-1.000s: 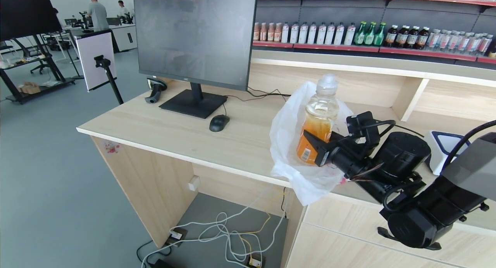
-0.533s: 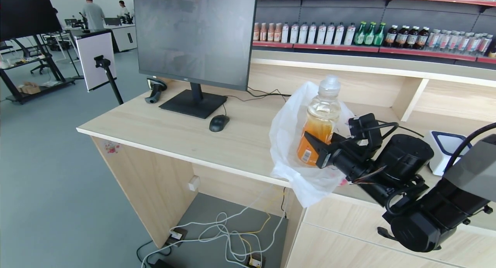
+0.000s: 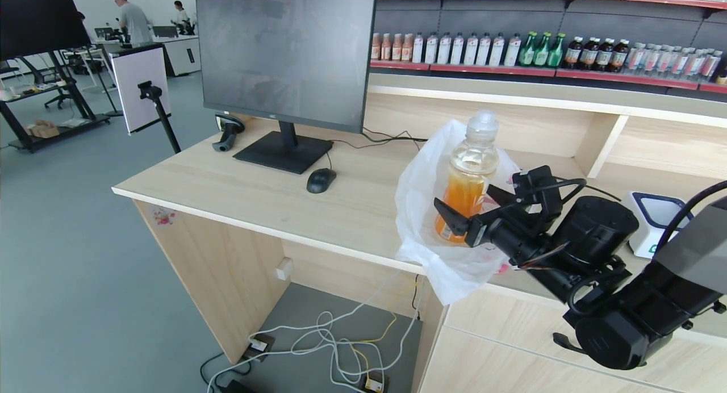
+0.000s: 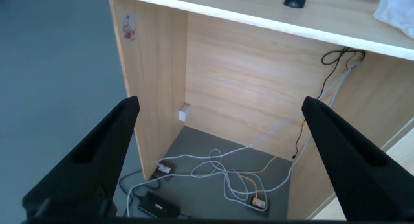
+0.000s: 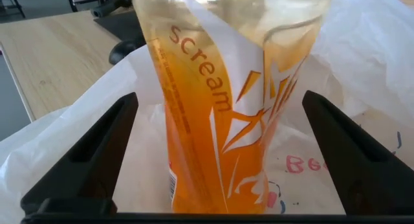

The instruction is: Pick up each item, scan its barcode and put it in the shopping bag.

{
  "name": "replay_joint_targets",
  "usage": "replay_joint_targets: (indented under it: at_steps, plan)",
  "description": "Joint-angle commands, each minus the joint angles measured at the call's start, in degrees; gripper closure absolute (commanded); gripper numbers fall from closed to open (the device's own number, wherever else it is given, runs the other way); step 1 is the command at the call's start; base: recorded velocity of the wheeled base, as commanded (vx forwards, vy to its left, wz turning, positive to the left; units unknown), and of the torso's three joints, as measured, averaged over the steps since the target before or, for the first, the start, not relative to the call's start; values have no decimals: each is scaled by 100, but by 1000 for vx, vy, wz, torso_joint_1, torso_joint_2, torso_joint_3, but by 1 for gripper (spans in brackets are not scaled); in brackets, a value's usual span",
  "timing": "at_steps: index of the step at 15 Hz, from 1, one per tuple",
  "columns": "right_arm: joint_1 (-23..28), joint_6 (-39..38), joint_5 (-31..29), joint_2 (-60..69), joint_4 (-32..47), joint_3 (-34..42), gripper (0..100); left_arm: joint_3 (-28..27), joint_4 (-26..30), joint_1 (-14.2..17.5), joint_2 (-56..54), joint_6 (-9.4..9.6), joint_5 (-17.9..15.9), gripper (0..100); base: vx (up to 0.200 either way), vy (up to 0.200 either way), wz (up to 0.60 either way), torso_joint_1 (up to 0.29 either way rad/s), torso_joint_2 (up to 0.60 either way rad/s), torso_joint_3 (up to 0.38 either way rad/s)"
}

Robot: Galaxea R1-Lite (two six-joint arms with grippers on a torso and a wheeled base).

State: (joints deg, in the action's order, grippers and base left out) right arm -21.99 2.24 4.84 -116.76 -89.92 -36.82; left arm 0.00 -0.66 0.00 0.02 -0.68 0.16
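An orange drink bottle with a clear cap stands upright inside the white plastic shopping bag at the counter's front edge. My right gripper is open, with one finger on each side of the bottle's lower half and a gap to it on both sides. In the right wrist view the bottle stands between the spread fingers, with the bag around and behind it. My left gripper is open and holds nothing; it is in front of the counter, a little above the height of its top, over the floor.
A monitor, a mouse and a handheld scanner stand on the counter's left part. A white scanner box sits to the right of the bag. Drink shelves line the back. Cables lie under the counter.
My right gripper has opened and let go of the bottle, which still stands in the bag. The left arm shows no earlier frame.
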Motion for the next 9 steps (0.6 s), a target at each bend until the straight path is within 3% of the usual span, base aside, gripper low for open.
replay_joint_targets:
  at_steps: [1, 4, 9]
  plan:
    - [99, 22, -1, 162, -8, 60, 0, 0, 4, 0, -2, -2, 2, 0, 0, 0, 0, 0, 0, 0]
    - [125, 22, -1, 769, -8, 790, 0, 0, 13, 0, -2, -11, 2, 0, 0, 0, 0, 0, 0, 0]
    - [125, -13, -1, 1648, -8, 1168, 0, 0, 13, 0, -2, -2, 2, 0, 0, 0, 0, 0, 0, 0]
